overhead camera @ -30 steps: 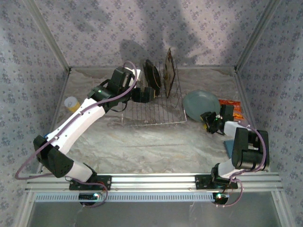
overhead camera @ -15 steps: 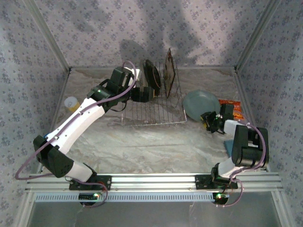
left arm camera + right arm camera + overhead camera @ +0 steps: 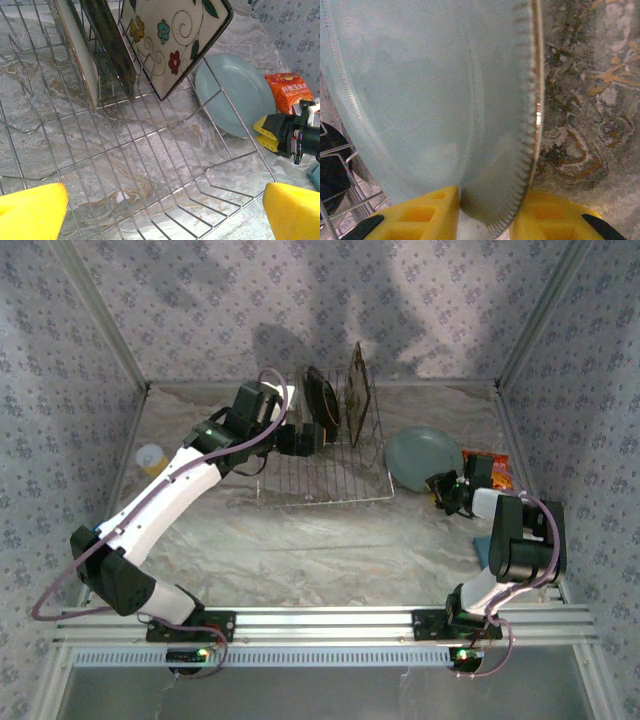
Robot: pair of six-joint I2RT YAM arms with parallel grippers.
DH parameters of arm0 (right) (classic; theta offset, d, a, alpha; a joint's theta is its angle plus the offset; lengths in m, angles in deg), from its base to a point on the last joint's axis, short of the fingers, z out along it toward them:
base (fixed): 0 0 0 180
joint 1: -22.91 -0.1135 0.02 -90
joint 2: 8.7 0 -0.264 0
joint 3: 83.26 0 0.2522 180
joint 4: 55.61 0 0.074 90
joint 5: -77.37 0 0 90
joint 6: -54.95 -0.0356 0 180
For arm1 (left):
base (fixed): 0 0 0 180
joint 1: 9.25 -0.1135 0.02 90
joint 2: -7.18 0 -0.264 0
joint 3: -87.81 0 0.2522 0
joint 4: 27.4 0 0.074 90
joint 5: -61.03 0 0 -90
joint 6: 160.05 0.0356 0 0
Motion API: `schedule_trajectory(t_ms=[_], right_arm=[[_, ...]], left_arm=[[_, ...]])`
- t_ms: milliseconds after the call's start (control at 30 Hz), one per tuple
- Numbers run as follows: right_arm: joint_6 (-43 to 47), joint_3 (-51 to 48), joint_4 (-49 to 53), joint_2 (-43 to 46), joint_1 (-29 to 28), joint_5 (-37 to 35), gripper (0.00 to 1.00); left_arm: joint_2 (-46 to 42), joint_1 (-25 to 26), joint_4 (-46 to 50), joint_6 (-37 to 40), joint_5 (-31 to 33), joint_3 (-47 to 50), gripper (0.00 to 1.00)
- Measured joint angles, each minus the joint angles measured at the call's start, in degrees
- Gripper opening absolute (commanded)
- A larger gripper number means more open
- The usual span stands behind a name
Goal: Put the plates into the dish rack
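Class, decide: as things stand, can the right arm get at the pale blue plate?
Probably yes: the right arm has its jaws either side of the rim of the pale blue plate, seemingly pinching it.

four plates (image 3: 235,95), one rack (image 3: 320,478), one cup (image 3: 152,459), one packet (image 3: 290,92).

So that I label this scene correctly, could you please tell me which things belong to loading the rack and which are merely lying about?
Part of the job:
dish rack
square floral plate, dark plate and cream plate, all standing in the rack
pale blue plate, right of the rack

Lying about:
orange snack packet
yellow cup
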Motion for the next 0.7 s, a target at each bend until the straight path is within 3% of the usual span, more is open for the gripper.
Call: schedule_trajectory(t_ms=[167,300,700], right_arm=[[-0.57,0.48,-1.81,-0.33,-0.02,0.28,0.19],[-0.92,1.6,-2.97,-0.5,-0.35,0.74,0.0],[0.24,6.08,-1.66,-0.5,-1.95,1.05,0.0]], left_arm=[[0.0,-0.11,0.13,0.0,0.0,0.11,0.99],[0.02,-0.11,0.22,0.0,0.0,0.22,0.99],[0.0,-0.11,0.37,-0.02,0.02,0.5,0.99]])
